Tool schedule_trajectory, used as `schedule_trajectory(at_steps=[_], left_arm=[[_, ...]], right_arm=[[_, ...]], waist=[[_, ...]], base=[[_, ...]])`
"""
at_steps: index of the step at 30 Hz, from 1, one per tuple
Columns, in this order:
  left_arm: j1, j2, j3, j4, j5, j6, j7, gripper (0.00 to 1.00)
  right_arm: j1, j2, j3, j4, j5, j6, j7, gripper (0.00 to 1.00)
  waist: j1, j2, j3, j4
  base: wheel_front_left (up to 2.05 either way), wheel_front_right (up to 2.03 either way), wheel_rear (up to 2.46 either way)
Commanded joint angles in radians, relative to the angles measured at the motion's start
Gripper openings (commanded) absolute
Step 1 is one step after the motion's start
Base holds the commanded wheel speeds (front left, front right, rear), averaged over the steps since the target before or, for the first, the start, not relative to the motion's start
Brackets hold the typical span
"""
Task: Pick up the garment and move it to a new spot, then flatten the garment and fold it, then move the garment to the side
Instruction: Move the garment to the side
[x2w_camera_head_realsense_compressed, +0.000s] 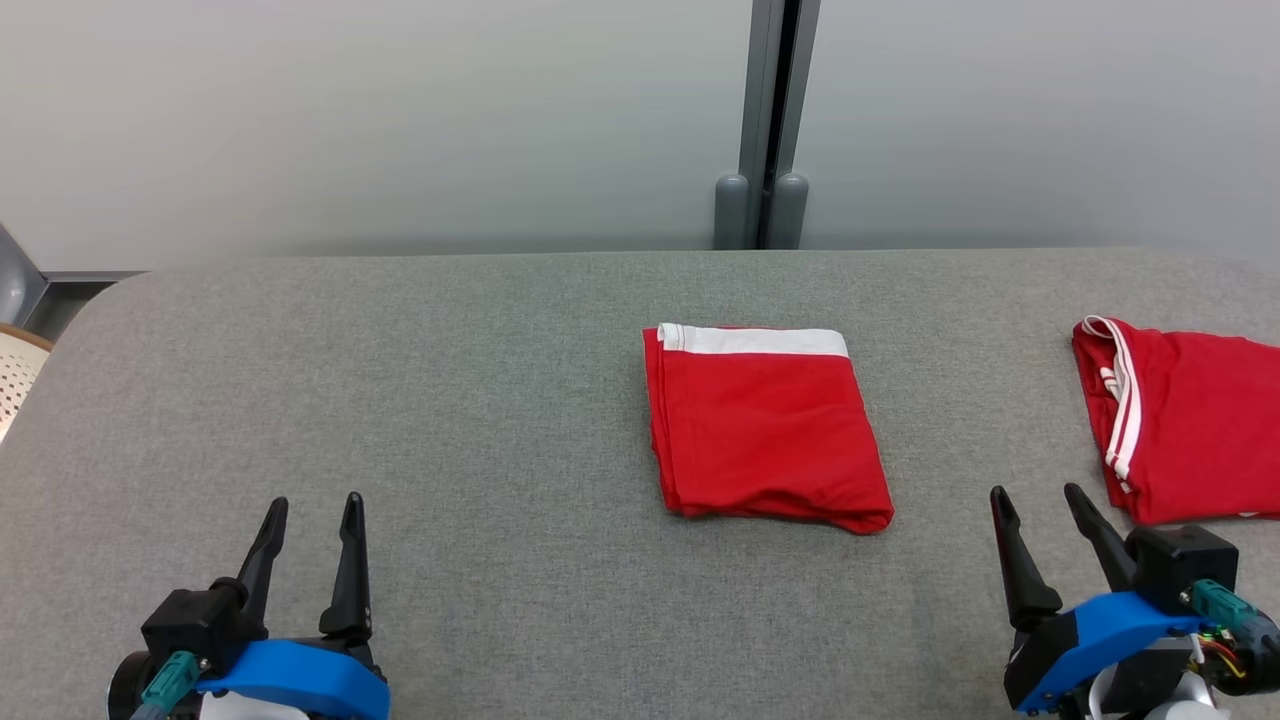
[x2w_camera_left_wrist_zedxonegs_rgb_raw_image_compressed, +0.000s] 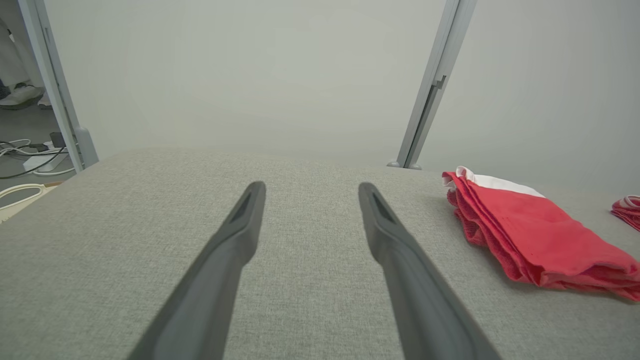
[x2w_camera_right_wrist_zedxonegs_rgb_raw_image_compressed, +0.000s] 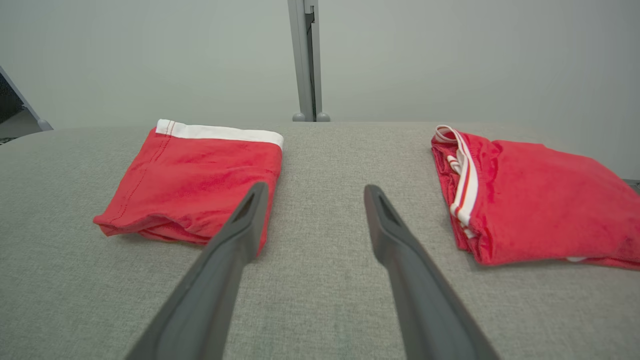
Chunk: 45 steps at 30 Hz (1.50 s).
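A red garment (x2w_camera_head_realsense_compressed: 765, 425) with a white band along its far edge lies folded into a neat rectangle at the middle of the grey table (x2w_camera_head_realsense_compressed: 450, 400). The same garment (x2w_camera_left_wrist_zedxonegs_rgb_raw_image_compressed: 530, 235) shows at the right of the left wrist view and, as the garment (x2w_camera_right_wrist_zedxonegs_rgb_raw_image_compressed: 195, 180), at the left of the right wrist view. My left gripper (x2w_camera_head_realsense_compressed: 312, 508) rests open at the near left, far from it, with nothing between its fingers. At the near right, my right gripper (x2w_camera_head_realsense_compressed: 1040, 497) is open too, a little right of the garment's near corner. In their own views the left gripper (x2w_camera_left_wrist_zedxonegs_rgb_raw_image_compressed: 310, 189) and right gripper (x2w_camera_right_wrist_zedxonegs_rgb_raw_image_compressed: 314, 191) hover over bare cloth.
A second folded red piece (x2w_camera_head_realsense_compressed: 1185, 420) with white stripes lies at the table's right edge, just beyond my right gripper, and shows as the piece (x2w_camera_right_wrist_zedxonegs_rgb_raw_image_compressed: 525, 200) in the right wrist view. A grey post (x2w_camera_head_realsense_compressed: 765, 120) stands behind the table. Cables (x2w_camera_left_wrist_zedxonegs_rgb_raw_image_compressed: 30, 160) lie on the floor at left.
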Motion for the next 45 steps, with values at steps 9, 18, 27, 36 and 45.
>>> schedule_trajectory(at_steps=[9, 18, 27, 36, 45], left_arm=[[-0.011, 0.0, 0.001, -0.007, 0.003, -0.002, -0.004, 1.0], [-0.02, -0.005, 0.002, -0.03, 0.008, 0.002, -0.004, 1.0], [-0.078, -0.012, -0.011, -0.068, 0.026, -0.003, -0.004, 1.0], [-0.121, -0.027, -0.025, -0.085, 0.034, -0.009, -0.004, 1.0], [-0.136, -0.038, -0.026, -0.084, 0.042, -0.013, -0.004, 1.0]], right_arm=[[-0.014, 0.0, 0.013, 0.009, -0.004, 0.0, -0.001, 1.0], [-0.108, 0.0, 0.048, -0.003, 0.025, 0.0, 0.064, 1.0], [-0.38, 0.0, 0.046, 0.13, 0.051, 0.0, 0.341, 1.0], [-0.555, -0.001, -0.019, 0.369, 0.004, 0.0, 0.513, 1.0], [-0.61, 0.001, -0.086, 0.56, -0.042, 0.0, 0.497, 1.0]], waist=[[0.0, 0.0, 0.003, -0.002], [0.0, 0.0, 0.043, 0.008], [0.0, 0.0, 0.143, 0.053], [0.0, 0.0, 0.217, 0.115], [0.0, 0.0, 0.249, 0.14]], base=[[0.0, 0.0, 0.0], [0.0, 0.0, 0.0], [0.0, 0.0, 0.0], [0.0, 0.0, 0.0], [0.0, 0.0, 0.0]])
